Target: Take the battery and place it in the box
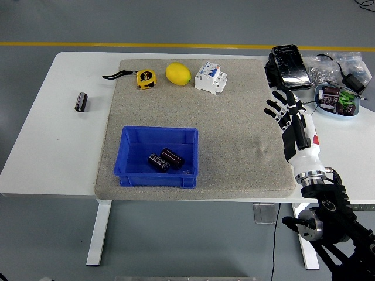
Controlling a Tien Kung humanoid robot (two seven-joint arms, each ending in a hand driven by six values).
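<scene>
Batteries, two dark cylinders, lie side by side and touching inside the blue box, which sits on the near left part of a grey mat covering most of the white worktop. A third battery stands alone on the bare worktop, well left of the mat and well apart from the box.

Only the right hand is in view, hovering above the mat's right edge with fingers spread apart and holding nothing.

Judging by this, one placement looks complete and the right hand has drawn back after it. The next move likely calls for a long reach across the mat to the lone battery at far left, or for the unseen left arm.

Along the mat's far edge sit a yellow tape measure, a lemon and a white circuit breaker. At far right, a small blue tray holds what look like more batteries.
</scene>
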